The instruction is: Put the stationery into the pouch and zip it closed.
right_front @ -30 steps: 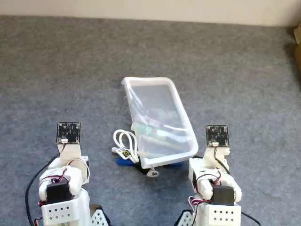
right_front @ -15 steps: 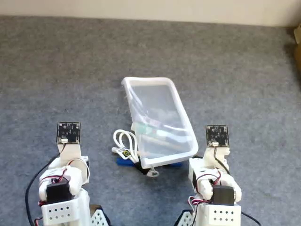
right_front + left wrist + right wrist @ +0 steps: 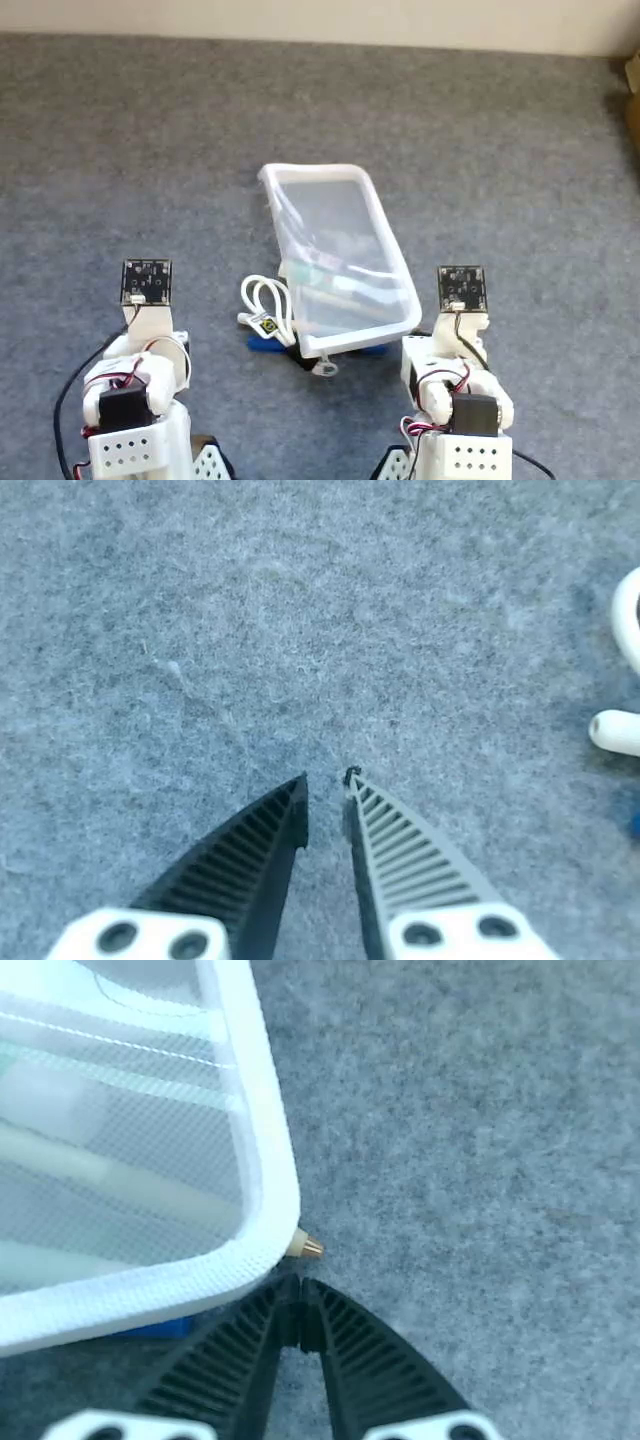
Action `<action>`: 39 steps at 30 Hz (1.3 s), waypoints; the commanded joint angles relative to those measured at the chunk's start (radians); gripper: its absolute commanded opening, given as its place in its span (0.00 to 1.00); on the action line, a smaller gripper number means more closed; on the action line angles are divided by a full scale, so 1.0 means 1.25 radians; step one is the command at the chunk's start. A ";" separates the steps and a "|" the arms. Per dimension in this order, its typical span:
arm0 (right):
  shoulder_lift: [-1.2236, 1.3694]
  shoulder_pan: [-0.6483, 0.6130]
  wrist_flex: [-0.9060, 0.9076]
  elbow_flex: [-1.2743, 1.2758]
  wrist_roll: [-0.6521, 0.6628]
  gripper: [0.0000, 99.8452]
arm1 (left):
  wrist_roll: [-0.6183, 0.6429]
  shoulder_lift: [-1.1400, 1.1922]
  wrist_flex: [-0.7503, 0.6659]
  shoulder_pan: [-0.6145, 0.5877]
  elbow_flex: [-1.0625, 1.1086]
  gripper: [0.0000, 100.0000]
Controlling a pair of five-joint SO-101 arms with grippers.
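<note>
Clear pouch lies flat on grey mat between the arms, pens underneath. Left gripper over bare mat, fingers narrowly apart, empty. Right gripper fingers pressed together, empty, just beside pouch corner.

Looks down past the left gripper onto grey carpet. Holds nothing: tips a little apart, with carpet visible between. Off to the side of the lighter finger, two pieces of white cord and a small blue bit.
</note>
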 commanded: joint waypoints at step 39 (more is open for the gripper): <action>0.121 -0.186 0.141 -0.353 -0.133 0.01 | -0.009 -0.007 -0.168 0.037 -0.017 0.08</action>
